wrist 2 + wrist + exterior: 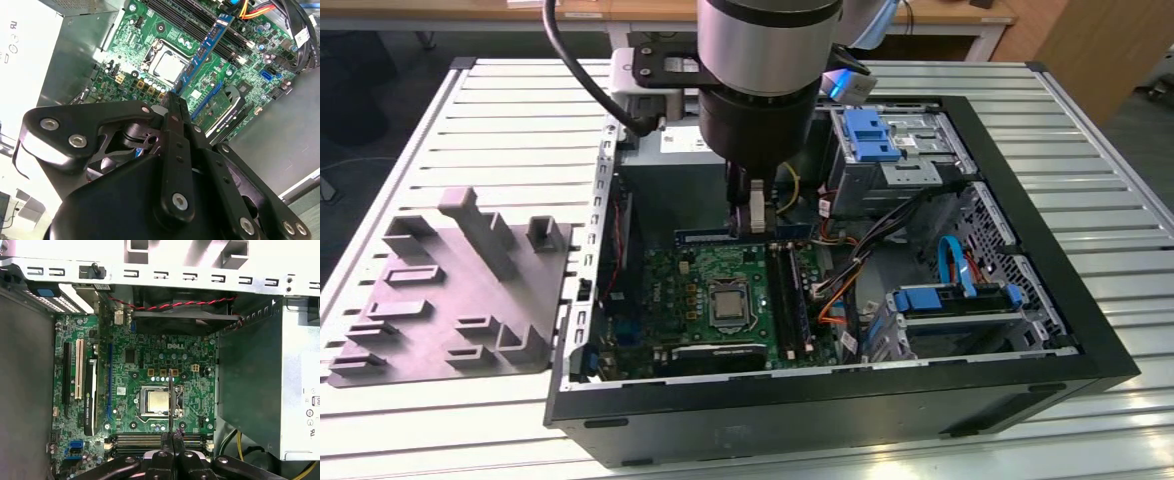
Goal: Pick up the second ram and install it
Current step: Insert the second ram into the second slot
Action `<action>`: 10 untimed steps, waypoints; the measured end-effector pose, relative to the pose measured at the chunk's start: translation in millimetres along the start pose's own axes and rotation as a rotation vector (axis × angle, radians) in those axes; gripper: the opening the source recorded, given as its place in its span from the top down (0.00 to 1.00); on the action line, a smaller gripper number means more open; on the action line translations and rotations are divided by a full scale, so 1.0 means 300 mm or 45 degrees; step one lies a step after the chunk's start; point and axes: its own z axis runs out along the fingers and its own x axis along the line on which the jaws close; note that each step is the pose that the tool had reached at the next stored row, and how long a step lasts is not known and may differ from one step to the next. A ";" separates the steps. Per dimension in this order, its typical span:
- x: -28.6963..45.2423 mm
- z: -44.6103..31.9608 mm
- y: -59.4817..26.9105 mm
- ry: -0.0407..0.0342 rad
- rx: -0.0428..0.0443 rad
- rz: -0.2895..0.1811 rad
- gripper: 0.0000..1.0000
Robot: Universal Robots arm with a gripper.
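As the arm reaches down into the open case (pixel 854 405), we find the gripper (pixel 170 436) clenched on the ram (pixel 170 400), with its jaws closed tight against the stick's two faces. The ram hangs above the board (pixel 125 412) and is not seated in it. In the first wrist view we record it edge-on, as a thin dark line crossing one side of the socket (pixel 156 402) at the board's middle. There it runs crosswise to the slots (pixel 135 440) along the board's edge. In the second wrist view we see its blue face and a row of small chips running out from the gripper over the board. The power supply (pixel 295 390), a grey box with a white label, stands just beside the board within the case. The tray (pixel 454 290), purple-grey with upright blocks, lies outside the case, well apart from the board, on the exterior view's left.
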 end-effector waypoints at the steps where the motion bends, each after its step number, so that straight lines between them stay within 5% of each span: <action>1: 0.000 0.000 0.000 -0.0001 0.000 0.000 0.89; 10: 0.000 0.001 0.000 -0.0001 0.000 0.000 0.89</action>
